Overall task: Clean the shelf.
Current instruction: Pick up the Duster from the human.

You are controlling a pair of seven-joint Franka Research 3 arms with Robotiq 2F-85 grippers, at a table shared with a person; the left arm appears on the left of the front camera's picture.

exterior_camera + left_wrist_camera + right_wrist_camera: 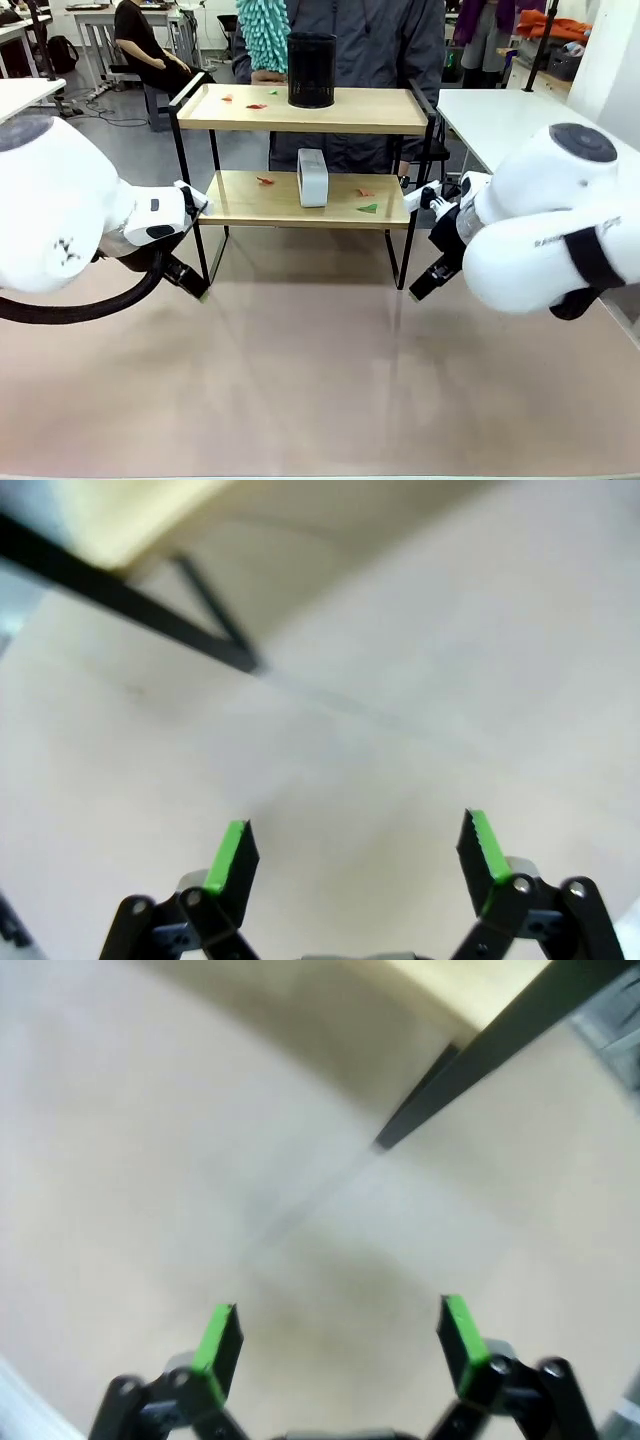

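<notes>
The left hand (360, 858) was spread wide, released, with nothing between its green pads (233, 855) and only bare tabletop (420, 680) beneath it. The right hand (340, 1345) was just as open and empty, touching nothing.

In the left wrist view the shelf (150, 520) was a blurred pale board in the upper left of the frame. One black leg (215, 630) came down to the tabletop above and left of the fingers, well clear of them. The right wrist view showed a board corner and a leg in its upper right, also apart from the pads.

The front view gave what the wrist views could not: the whole shelf (370, 108) standing at upper centre of the frame. The left hand (188, 277) sat low near the front leg at mid-left, and the right hand (425, 283) near the front leg at mid-right. Neither was touching the frame.

On the top board stood a black mesh cylinder (312, 70), with small red and green scraps to its left. The lower board carried a white box (313, 177) upright at its middle, with more scraps (368, 208) on either side. Behind the shelf stood a person (380, 40) in grey, with a fluffy teal duster (262, 35) at the top of the frame.
</notes>
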